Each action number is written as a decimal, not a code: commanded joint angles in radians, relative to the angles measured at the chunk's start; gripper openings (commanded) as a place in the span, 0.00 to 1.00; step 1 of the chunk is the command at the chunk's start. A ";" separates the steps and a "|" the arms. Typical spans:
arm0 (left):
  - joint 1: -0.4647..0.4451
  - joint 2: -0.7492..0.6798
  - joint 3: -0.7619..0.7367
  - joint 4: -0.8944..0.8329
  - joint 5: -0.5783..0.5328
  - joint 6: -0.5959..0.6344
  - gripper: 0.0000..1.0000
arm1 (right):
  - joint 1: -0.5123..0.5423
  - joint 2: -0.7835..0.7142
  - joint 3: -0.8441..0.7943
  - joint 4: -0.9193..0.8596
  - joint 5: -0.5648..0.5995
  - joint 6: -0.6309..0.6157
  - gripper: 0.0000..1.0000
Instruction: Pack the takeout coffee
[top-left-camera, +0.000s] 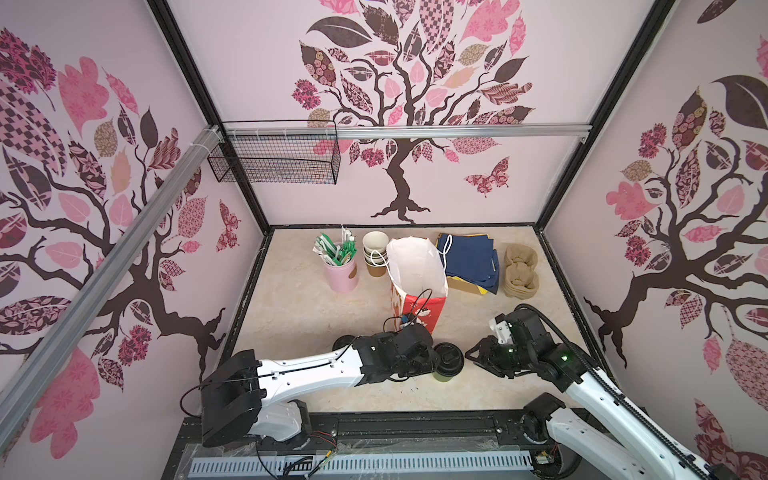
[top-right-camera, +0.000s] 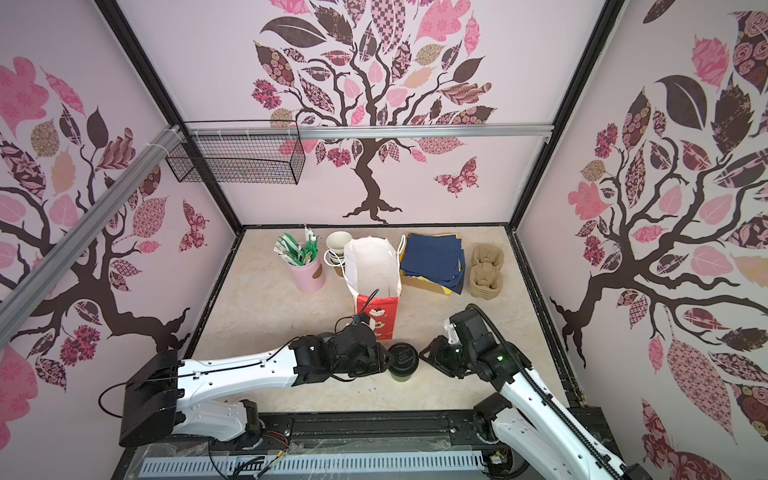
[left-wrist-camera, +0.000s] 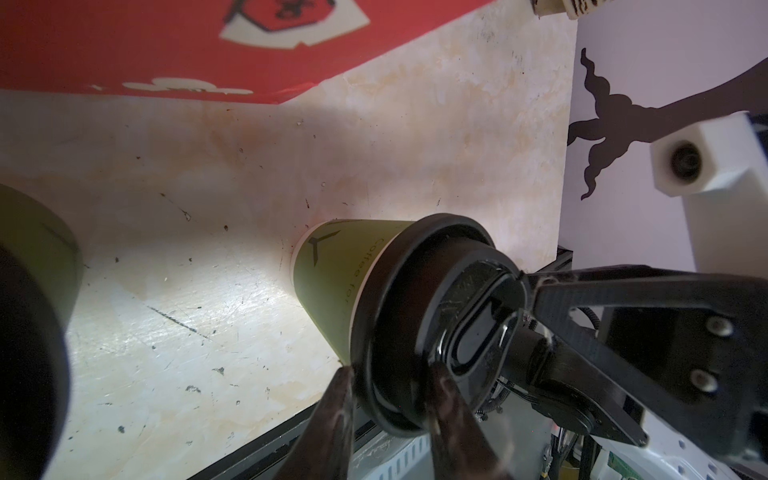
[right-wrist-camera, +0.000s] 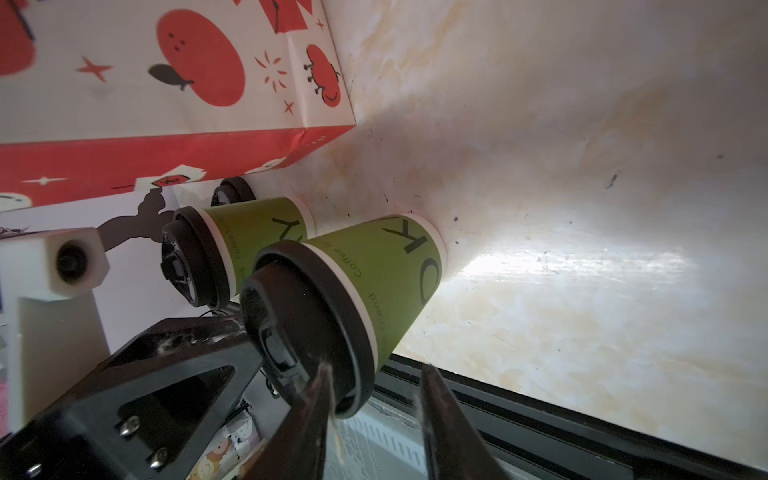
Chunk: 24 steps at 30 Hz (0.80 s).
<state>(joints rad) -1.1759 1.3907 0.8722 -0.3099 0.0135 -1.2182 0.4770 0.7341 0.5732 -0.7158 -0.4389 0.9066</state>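
One takeout coffee (top-left-camera: 448, 362) (top-right-camera: 402, 361) stands upright near the table's front, a green paper cup with a black sip lid. My left gripper (top-left-camera: 434, 362) (left-wrist-camera: 390, 411) reaches in from the left and is shut on that lid's rim (left-wrist-camera: 376, 399). My right gripper (top-left-camera: 471, 355) (right-wrist-camera: 374, 399) is open astride the lid's opposite edge, with one fingertip (right-wrist-camera: 320, 390) over the lid top and the other clear of it. A second takeout coffee (right-wrist-camera: 249, 245) (left-wrist-camera: 33, 249) stands just to the left, hidden under my left arm in both top views.
An open red-and-white paper bag (top-left-camera: 415, 274) stands right behind the cups. Behind it are a pink cup of straws (top-left-camera: 341, 274), stacked brown cups (top-left-camera: 376, 253), navy paper bags (top-left-camera: 471, 259) and pulp carriers (top-left-camera: 521, 270). Black lids (right-wrist-camera: 232, 189) sit on the coffees.
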 joint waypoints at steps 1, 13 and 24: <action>0.004 0.059 -0.021 -0.169 0.010 0.033 0.32 | 0.007 0.015 0.000 0.047 -0.045 0.011 0.34; 0.007 0.066 -0.022 -0.173 0.013 0.036 0.31 | 0.007 0.021 -0.077 0.094 -0.060 0.049 0.18; 0.007 0.070 -0.023 -0.175 0.014 0.036 0.31 | 0.006 0.018 -0.139 0.036 -0.033 0.049 0.17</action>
<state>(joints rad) -1.1690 1.4021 0.8825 -0.3164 0.0254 -1.2041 0.4747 0.7319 0.4885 -0.5629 -0.4957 0.9463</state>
